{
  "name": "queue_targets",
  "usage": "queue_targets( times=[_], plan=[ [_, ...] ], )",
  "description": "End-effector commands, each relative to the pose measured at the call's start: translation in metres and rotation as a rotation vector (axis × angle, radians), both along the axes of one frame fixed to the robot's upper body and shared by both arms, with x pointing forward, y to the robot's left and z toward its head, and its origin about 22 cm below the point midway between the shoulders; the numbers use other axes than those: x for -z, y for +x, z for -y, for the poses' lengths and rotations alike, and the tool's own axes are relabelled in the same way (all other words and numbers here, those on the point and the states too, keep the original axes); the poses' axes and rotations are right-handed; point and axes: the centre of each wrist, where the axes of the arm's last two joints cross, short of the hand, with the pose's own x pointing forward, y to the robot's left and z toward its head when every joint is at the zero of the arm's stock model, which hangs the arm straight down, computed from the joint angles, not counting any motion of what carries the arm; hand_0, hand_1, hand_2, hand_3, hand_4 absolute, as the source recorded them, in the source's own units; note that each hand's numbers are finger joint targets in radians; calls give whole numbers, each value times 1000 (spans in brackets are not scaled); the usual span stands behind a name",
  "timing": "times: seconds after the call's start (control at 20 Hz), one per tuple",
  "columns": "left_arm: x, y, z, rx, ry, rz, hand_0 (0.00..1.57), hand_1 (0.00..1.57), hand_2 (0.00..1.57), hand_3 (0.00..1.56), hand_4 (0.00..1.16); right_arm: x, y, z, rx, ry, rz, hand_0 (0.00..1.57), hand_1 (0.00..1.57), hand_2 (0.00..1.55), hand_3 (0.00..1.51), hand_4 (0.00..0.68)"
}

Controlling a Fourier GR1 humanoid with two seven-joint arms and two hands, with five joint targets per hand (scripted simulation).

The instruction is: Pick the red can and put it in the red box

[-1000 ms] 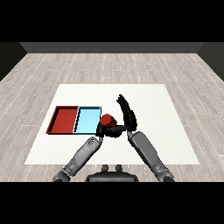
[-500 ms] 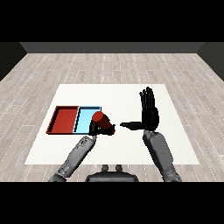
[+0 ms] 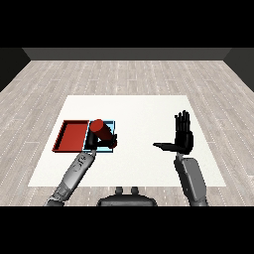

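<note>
The red can [image 3: 100,130] is held tilted in the curled left hand [image 3: 106,141], apparently above the blue tray [image 3: 112,124]. It should be carried leftward over the red tray [image 3: 71,136] before release. The right hand [image 3: 182,137] is spread, holding nothing.

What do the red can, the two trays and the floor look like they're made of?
The red can, held in the left hand, looks like smooth painted metal or plastic: dark red sides, brighter top, no label. The red tray and light blue tray look like matte plastic: flat colour, thin raised rims. The floor looks like pale wood planks, with visible seams and grain.
</note>
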Motion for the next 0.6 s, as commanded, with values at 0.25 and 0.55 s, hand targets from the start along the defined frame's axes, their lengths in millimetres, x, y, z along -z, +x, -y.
queue_targets(
  times=[0.25, 0.55],
  plan=[
    [-26, 27, -74, -153, 155, -5, 1571, 1571, 1554, 1436, 1131, 54, -16, 42, 58, -48, -156, 0, 0, 0, 0, 0],
    [-10, 60, -113, -275, 298, -102, 1535, 1535, 1342, 1445, 1104, 89, -28, 30, 76, -26, -208, 0, 0, 0, 0, 0]
  ],
)
